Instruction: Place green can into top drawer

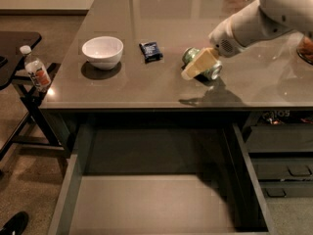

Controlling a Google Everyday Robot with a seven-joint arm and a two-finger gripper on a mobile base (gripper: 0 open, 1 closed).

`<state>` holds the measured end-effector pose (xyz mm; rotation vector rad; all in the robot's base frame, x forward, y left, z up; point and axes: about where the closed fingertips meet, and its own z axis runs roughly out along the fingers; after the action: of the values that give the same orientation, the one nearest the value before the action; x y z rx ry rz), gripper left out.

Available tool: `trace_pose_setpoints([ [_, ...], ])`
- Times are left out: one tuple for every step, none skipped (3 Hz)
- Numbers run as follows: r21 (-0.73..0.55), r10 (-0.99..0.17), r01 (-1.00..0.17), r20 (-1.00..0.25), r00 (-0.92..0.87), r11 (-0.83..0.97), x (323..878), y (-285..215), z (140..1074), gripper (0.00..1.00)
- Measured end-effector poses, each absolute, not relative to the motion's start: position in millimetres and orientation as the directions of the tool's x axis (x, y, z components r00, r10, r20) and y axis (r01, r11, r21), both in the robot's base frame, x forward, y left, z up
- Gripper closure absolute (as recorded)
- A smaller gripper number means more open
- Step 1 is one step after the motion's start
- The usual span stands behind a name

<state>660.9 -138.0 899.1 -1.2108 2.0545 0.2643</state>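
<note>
The green can (191, 55) lies on its side on the grey desk top (146, 87), right of centre. My gripper (199, 64) reaches in from the upper right on a white arm and sits right over the can, covering its middle. The can's green end shows on the left of the gripper and its silver end on the right. The top drawer (146, 199) is pulled out below the desk's front edge, wide and shallow, with nothing in it.
A white bowl (102, 52) and a small dark blue packet (151, 51) lie on the desk left of the can. A water bottle (35, 68) stands on a black side stand at far left. Narrower dark drawers with handles (287, 170) are at lower right.
</note>
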Motion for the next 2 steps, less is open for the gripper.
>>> trace_pose_setpoints([
  [-0.163, -0.665, -0.79, -0.653, -0.362, 0.59, 682.9, -137.4, 880.3, 0.0],
  [-0.156, -0.656, -0.761, -0.632, -0.413, 0.63, 696.1, -143.8, 868.8, 0.0],
])
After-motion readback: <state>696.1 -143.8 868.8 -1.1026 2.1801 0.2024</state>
